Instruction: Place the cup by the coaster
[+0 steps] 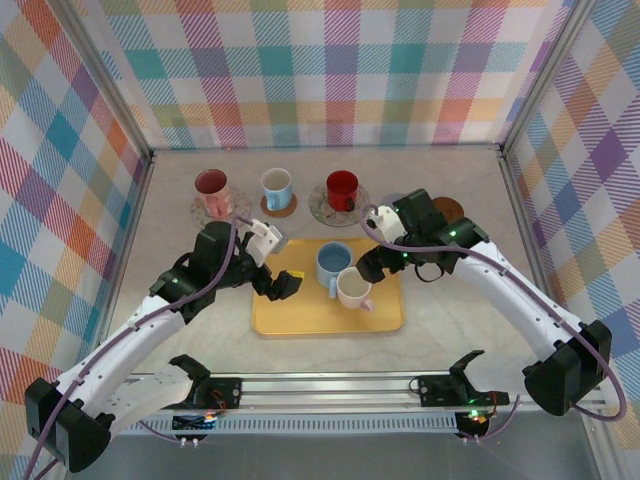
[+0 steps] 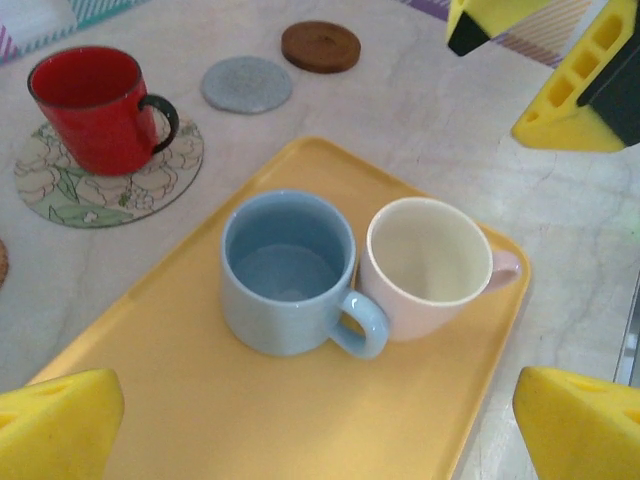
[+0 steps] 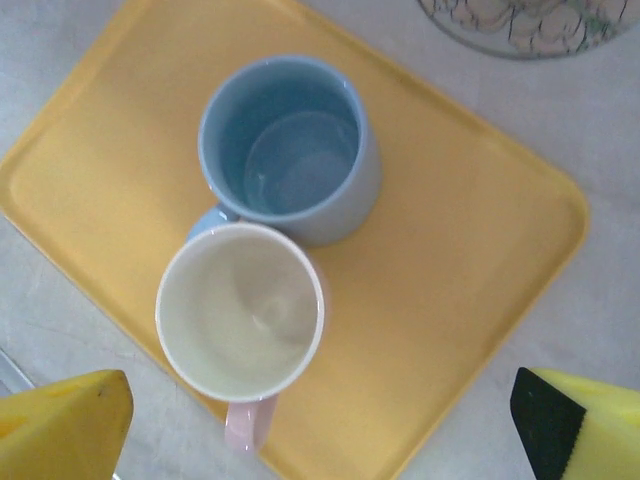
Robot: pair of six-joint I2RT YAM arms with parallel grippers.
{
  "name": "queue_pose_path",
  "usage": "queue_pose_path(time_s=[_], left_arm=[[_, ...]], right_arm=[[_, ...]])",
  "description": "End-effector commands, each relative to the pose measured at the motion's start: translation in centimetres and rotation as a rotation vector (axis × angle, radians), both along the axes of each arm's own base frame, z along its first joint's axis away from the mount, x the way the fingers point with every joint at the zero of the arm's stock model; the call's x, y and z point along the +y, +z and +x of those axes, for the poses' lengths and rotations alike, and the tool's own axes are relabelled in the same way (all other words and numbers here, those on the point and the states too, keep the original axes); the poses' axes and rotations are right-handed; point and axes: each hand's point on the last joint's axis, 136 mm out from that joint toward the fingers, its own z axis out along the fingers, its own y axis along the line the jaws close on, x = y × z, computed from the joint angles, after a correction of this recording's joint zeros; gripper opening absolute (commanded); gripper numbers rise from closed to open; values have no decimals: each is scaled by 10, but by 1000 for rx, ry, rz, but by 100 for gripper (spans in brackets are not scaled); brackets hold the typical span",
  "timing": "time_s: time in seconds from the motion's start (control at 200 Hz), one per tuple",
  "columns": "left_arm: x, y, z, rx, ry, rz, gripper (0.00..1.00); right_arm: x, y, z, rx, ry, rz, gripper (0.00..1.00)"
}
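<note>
We start with the table [image 1: 440, 340], a pale marbled surface walled by checked panels. On it, between the two arms, lies a yellow tray [image 1: 300, 320]. The left gripper [image 1: 283, 285] hangs over the tray's left part; in the left wrist view its yellow pads [image 2: 60, 420] sit far apart at the lower corners, so its jaws are spread wide and hold nothing. The right gripper [image 1: 368, 265] hangs over the tray's right part, above the cups; in the right wrist view its pads [image 3: 65, 425] also stand wide apart and grip nothing. Two cups stand upright and empty on the tray. The blue cup [image 1: 333, 264] is on the far side and the cream cup [image 1: 352, 289], with a pink handle, is on the near side. They touch each other, and the blue cup's handle lies against the cream cup. Neither cup is held. Along the far side of the table we see a pink cup [image 1: 211, 187] on a floral coaster [image 1: 225, 212], a pale blue cup [image 1: 276, 186] on a brown coaster [image 1: 284, 209], and a red cup [image 1: 342, 188] on a second floral coaster [image 1: 322, 208]. To the right of these, a gray coaster [image 2: 247, 84] and a dark brown coaster [image 2: 320, 46] lie bare, near each other but apart, and well apart from the tray cups.
</note>
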Motion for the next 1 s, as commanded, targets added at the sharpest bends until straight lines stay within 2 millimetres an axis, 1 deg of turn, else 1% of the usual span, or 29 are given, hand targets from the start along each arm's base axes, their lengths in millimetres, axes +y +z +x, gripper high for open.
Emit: queue_pose_path(time_s=[0.0,0.125,0.215,0.39,0.505,0.575,0.68,0.77,0.855,0.88,0.95,0.995], left_arm=[[3,-8,-5,-4,-2,23,100],[2,-19,-9,19,-14,25,100],[1,-25,-10,21,-13,27,100],[1,-31,-9,29,-2,24,100],[1,-35,-11,37,-3,30,100],[2,-42,-13,50,1,38,100],[3,-51,-16,70,2,50,100],[4,-56,-17,76,5,55,100],[5,-60,-18,87,11,58,100],[2,-54,-15,60,11,39,100],[2,-55,-14,62,11,38,100],[2,-55,-14,62,12,39,100]], right_arm=[[-9,-14,-24,105,-26,-49,97],[-7,-29,-34,155,-34,-74,96],[-1,-40,-44,183,-30,-80,96],[13,-55,-56,142,12,-55,96],[17,-68,-63,127,22,-84,94],[18,-77,-67,113,30,-111,94],[18,-89,-71,124,17,-109,92],[18,-96,-71,125,0,-101,90],[19,-104,-70,122,-18,-94,86],[19,-106,-69,121,-21,-91,84],[19,-112,-69,119,-28,-83,82],[21,-112,-67,117,-32,-80,79]])
